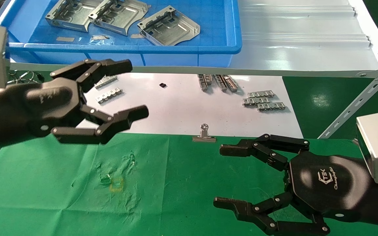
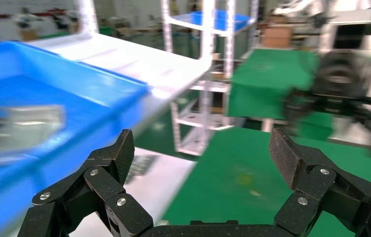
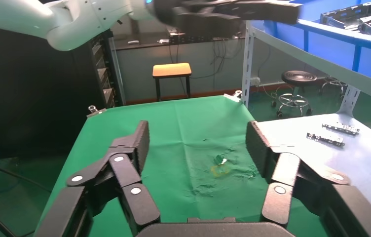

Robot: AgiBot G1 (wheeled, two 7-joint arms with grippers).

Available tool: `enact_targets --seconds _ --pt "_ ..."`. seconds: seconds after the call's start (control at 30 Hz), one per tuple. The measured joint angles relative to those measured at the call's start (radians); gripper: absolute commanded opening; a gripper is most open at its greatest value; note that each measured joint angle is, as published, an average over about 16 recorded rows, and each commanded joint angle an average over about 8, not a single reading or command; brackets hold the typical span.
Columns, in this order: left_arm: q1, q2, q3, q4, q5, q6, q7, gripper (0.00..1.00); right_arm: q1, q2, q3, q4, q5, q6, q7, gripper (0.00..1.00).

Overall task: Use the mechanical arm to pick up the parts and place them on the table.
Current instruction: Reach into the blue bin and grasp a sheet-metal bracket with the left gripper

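Observation:
Three silvery parts lie in the blue tray at the back left. My left gripper hangs open and empty in front of the tray, over the near left of the white sheet. In the left wrist view its open fingers frame the green table, with the tray blurred beside them. My right gripper is open and empty low over the green table at the right. The right wrist view shows it above wrinkled cloth.
Small toothed metal strips lie on the white sheet. A silver binder clip sits on the cloth's far edge. A yellow mark sits amid wrinkles in the cloth. A grey angled bracket runs at the right.

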Motion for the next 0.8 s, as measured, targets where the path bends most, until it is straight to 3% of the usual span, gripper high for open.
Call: enact_targets --seconds 0.3,0.8 --pt "-0.240 0.140 0.081 0.228 0.167 -0.060 0.031 1.00 0.000 0.000 0.000 0.000 0.000 0.000 0.000 0.00" --pt "-0.589 0.396 0.188 0.794 0.377 -0.176 0.202 1.00 0.000 0.000 0.000 0.000 0.000 0.000 0.000 0.00"
